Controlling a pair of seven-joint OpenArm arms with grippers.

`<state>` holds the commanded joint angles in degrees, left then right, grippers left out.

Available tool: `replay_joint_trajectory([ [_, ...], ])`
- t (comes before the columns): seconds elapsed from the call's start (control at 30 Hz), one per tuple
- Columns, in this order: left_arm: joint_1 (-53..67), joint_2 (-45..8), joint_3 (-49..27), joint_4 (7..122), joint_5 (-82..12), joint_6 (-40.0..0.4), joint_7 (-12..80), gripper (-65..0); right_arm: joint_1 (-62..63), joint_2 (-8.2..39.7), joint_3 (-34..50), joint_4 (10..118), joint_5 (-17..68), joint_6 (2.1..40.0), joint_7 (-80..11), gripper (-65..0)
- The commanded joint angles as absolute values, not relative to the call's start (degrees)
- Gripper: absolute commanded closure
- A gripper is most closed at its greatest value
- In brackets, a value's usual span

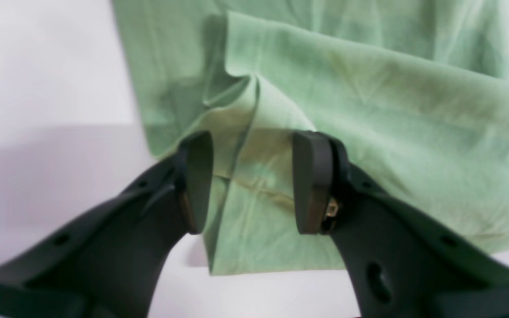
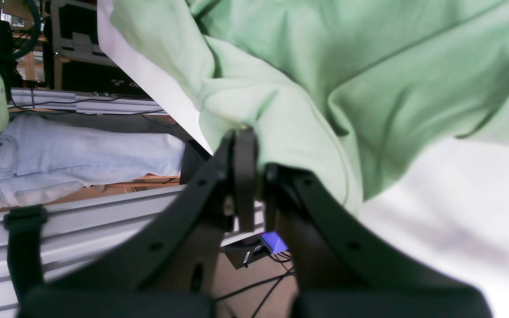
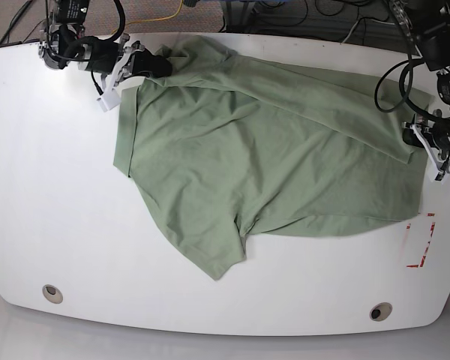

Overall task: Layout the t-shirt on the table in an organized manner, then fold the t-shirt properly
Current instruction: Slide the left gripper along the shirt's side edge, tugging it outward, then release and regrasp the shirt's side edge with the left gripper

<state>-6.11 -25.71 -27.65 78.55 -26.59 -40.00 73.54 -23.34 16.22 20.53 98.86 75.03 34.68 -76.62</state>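
Right gripper (image 3: 159, 66) at far left table (image 3: 52, 187) edge: jaws clamped on t-shirt (image 3: 262, 142) corner. T-shirt spread across table centre, wrinkled, one sleeve pointing toward near edge. Red tape mark (image 3: 421, 240) near right edge. Left gripper (image 1: 252, 181) at right: jaws parted, straddling raised fabric fold, not pinching.

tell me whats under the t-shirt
The white table shows all round the t-shirt, which lies spread across it. Whatever is beneath the fabric, further table markings included, is covered and cannot be seen.
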Motion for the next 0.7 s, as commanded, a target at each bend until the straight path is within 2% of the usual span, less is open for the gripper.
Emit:
replay_joint_trajectory([
  [0.63, -5.67, -25.45, -26.59, 73.98, -27.03, -40.0, 72.22, -27.4, -23.43, 16.22, 20.53, 98.86, 75.03, 34.68, -76.62, -0.3],
  [0.7, -5.67, -25.45, -26.59, 73.98, -27.03, -40.0, 72.22, -25.7, -23.43, 16.22, 20.53, 98.86, 75.03, 34.68, -76.62, -0.3],
])
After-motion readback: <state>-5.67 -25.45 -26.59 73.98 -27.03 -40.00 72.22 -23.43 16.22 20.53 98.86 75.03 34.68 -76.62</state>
